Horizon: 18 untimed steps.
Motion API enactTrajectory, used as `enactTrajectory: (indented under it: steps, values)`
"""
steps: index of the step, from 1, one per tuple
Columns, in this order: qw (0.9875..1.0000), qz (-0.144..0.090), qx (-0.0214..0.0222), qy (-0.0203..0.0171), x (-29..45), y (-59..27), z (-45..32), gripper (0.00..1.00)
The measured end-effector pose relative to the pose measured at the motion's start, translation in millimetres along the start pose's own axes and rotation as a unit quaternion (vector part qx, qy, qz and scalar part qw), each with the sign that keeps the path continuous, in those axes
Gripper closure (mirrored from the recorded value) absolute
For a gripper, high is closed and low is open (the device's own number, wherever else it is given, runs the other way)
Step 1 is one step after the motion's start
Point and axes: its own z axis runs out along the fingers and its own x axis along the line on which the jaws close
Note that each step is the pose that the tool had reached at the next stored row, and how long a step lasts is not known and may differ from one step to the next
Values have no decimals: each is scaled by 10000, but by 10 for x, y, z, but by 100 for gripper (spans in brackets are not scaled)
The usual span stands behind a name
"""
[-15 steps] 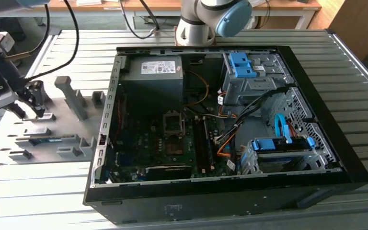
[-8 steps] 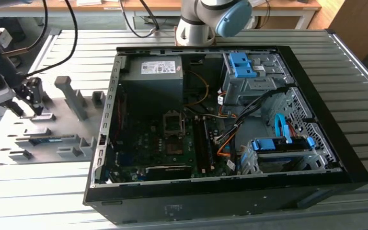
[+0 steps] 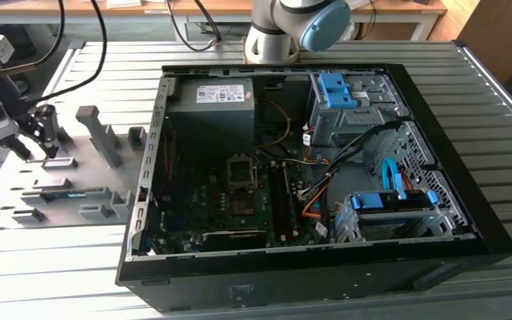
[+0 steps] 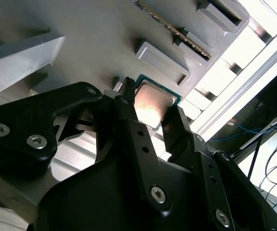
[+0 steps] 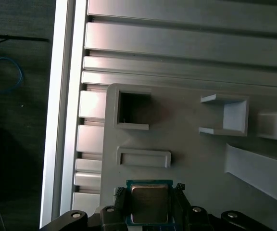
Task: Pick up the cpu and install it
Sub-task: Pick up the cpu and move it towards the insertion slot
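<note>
The cpu (image 4: 153, 102) is a small silver-faced square with a green rim, held above the grey fixture plate (image 5: 196, 159); its face also shows in the first wrist view (image 5: 149, 206). My gripper (image 4: 150, 103) has a black finger against each of two opposite edges of the cpu, shut on it, and the chip is lifted clear of the plate. In the exterior view the gripper (image 3: 41, 152) is low over the plate at the exterior view's left, well away from the open computer case (image 3: 456, 220). The dark socket frame (image 3: 241, 171) sits on the motherboard inside the case.
The fixture plate carries raised grey holders (image 3: 101, 137) and a green memory stick (image 3: 65, 195). Inside the case are a power supply (image 3: 211, 107), blue drive brackets (image 3: 389, 200) and loose cables (image 3: 323, 180). The arm's base (image 3: 274, 37) stands behind the case on the slatted metal table (image 3: 51, 267).
</note>
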Motion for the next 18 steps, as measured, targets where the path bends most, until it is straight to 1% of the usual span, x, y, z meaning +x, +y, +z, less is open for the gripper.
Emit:
enactTrajectory:
  steps: [18]
  values:
    - [10000,0,0,0,-3,-2,-122,53]
